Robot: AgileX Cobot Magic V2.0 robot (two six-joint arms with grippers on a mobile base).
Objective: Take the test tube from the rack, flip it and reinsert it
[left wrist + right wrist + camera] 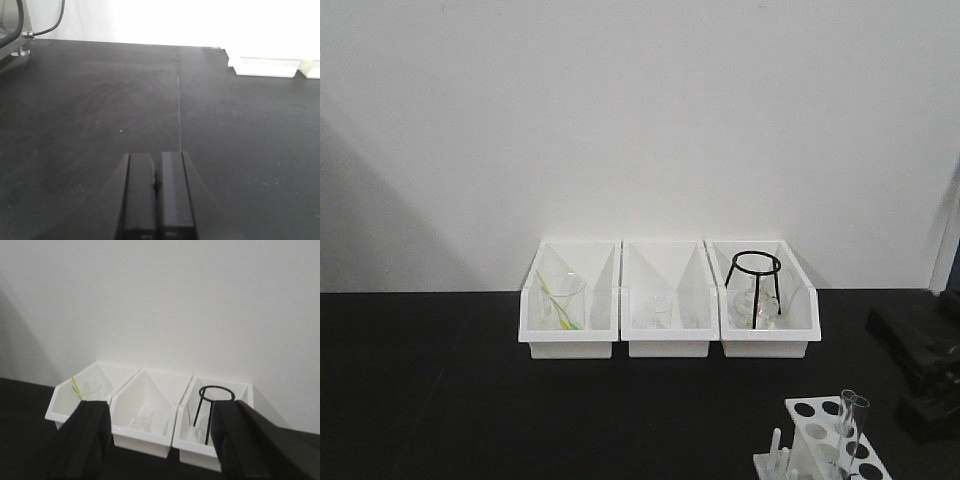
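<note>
A small white plastic rack (825, 440) with round holes in its top plate and upright pegs on one side stands at the front right corner of the black table (470, 390). A slim clear glass test tube (852, 425) stands upright in one of the holes on the right side of the rack, its flared rim at the top.

Along the back edge of the table, against the white wall (640, 110), three white open storage bins stand side by side, touching. The left bin (570, 300) holds a clear glass beaker (561, 301) with a yellow-green stick inside. The middle bin (667, 300) holds a smaller clear glass vessel (657, 312). The right bin (765, 300) holds a black wire ring stand (755, 285) over a rounded glass flask.

The left gripper (156, 192) is clenched, its two black fingers pressed together with nothing between them, low over the bare table. The right gripper (160, 440) is released, its fingers (87, 440) wide apart, holding nothing, and it faces the three bins from above the table.
</note>
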